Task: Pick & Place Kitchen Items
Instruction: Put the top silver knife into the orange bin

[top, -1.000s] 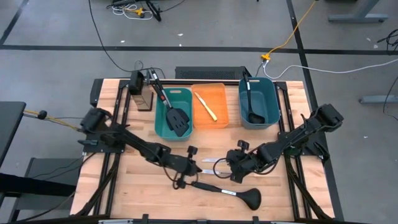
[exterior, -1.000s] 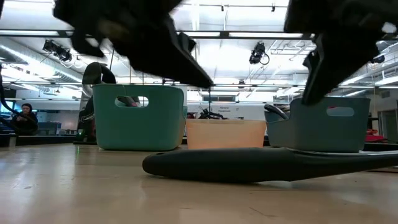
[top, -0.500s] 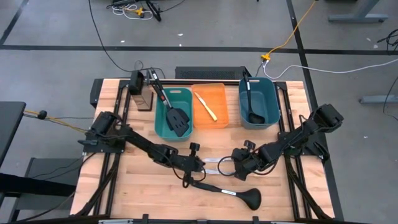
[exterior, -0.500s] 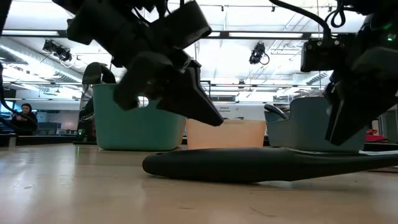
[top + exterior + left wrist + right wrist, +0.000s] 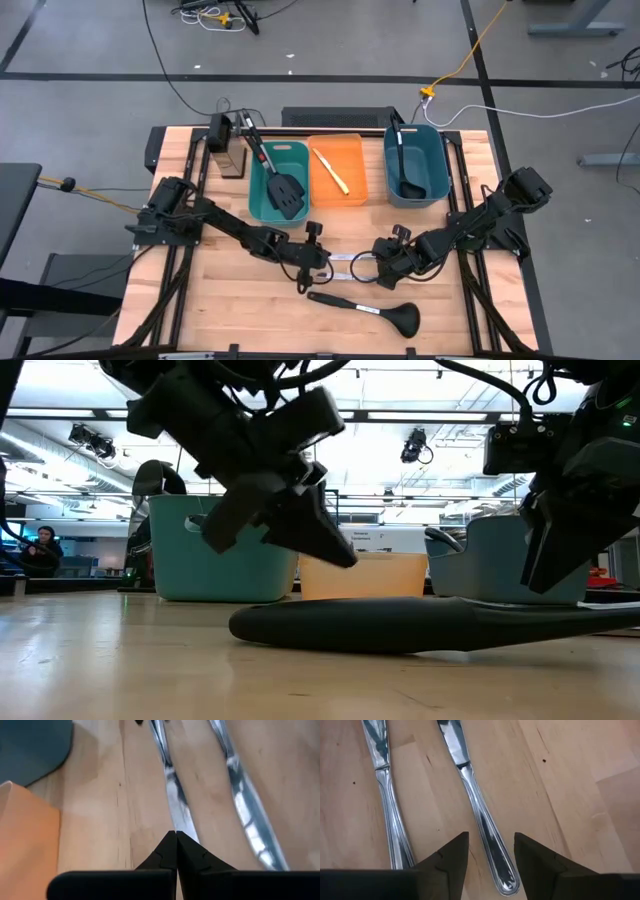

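Observation:
Two silver table knives [image 5: 345, 265] lie side by side on the wooden table between my grippers. My left gripper [image 5: 318, 256] is shut, with its tips [image 5: 176, 835] over one knife [image 5: 172, 795]; the second knife [image 5: 245, 805] lies beside it. My right gripper [image 5: 384, 264] is open and low. Its fingers [image 5: 452, 852] stand on either side of one knife's handle [image 5: 487, 827] without touching it, and the other knife [image 5: 387, 815] lies alongside. A black ladle [image 5: 372, 311] lies flat near the front edge, and it also shows in the low view [image 5: 400, 625]. My left gripper's shut fingertips point down at one knife [image 5: 175, 815], near the tip of its blade. I cannot tell whether they touch it. The knife lies flat on the table.
At the back stand a teal bin [image 5: 262, 205] holding two black spatulas [image 5: 285, 190], an orange bin [image 5: 355, 195] holding a thin yellowish stick [image 5: 330, 170], and a dark teal bin [image 5: 432, 165] holding a ladle [image 5: 405, 170]. A dark block [image 5: 230, 155] stands at the back left.
My left gripper has gone toward the table's right and a little toward its far edge, from near the ladle's handle end to the knives. My right gripper has come down lower over the knives. The ladle and knives lie where they were.

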`<state>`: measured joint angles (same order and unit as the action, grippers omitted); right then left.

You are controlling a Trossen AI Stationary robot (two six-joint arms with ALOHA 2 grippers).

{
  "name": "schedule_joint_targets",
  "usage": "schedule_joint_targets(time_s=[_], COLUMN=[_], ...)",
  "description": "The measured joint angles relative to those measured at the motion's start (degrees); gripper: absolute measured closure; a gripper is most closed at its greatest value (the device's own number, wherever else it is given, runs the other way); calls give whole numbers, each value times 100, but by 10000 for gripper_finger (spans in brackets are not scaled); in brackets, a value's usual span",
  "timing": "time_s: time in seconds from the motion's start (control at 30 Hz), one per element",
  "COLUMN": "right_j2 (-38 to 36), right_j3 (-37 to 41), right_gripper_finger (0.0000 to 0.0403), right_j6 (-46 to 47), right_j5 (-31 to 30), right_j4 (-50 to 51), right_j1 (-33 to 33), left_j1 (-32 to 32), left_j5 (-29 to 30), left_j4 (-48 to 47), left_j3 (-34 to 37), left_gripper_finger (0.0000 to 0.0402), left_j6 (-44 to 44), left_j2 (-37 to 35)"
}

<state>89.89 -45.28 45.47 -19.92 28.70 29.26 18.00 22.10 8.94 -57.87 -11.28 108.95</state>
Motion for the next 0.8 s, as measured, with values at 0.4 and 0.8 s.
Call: schedule_joint_targets(time_s=[0.4,0.8], right_j2=[-2,-2], right_j3=[2,2], right_gripper_finger=[238,238], right_j6=[14,-4], right_j5=[-11,106], right_j4=[-105,-66], right_j1=[0,0], left_j1=[-26,-66], left_j5=[56,-395], left_j4=[9,204], left_j3=[-87,-83], left_gripper_finger=[401,401], left_j6=[-163,-211], left_j2=[357,642])
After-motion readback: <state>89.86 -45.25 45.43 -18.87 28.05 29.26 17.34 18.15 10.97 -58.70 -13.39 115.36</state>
